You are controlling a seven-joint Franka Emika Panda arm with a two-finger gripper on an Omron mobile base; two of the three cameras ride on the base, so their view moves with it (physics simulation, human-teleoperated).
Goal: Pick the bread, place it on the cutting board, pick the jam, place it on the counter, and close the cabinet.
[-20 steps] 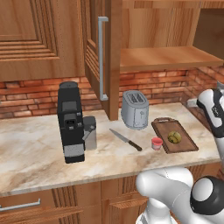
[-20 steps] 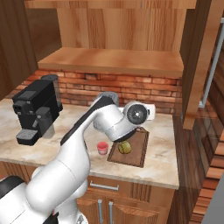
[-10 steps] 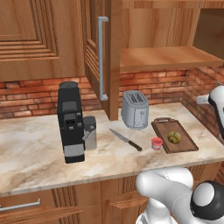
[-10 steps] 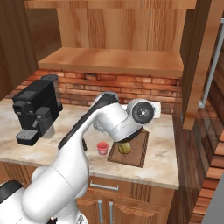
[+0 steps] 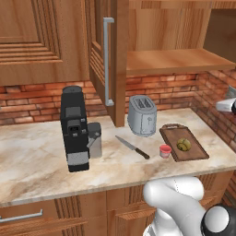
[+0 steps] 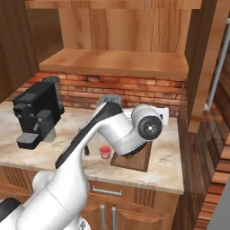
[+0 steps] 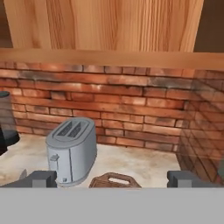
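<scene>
The bread (image 5: 184, 144), an olive-brown lump, lies on the dark cutting board (image 5: 196, 152) at the right end of the counter (image 5: 41, 161). Just left of the board the red jam (image 5: 165, 150) jar stands on the counter; in the right base view the jam (image 6: 105, 152) is beside the board (image 6: 139, 162). The cabinet's left door (image 5: 120, 55) stands open, as does its right door (image 6: 202, 67). My gripper (image 7: 113, 179) is open and holds nothing. It hovers above the board's handle (image 7: 114, 178), facing the brick wall.
A grey toaster (image 5: 142, 115) stands behind the board, and a knife (image 5: 132, 147) lies left of the jam. The black coffee machine (image 5: 73, 129) is further left. The cabinet's bare shelf (image 6: 117, 63) hangs over the counter. A brick side wall closes the right end.
The arm has swung right and a little up, carrying the hand to the right edge of the left base view. Bread, jam and cabinet doors have not moved.
</scene>
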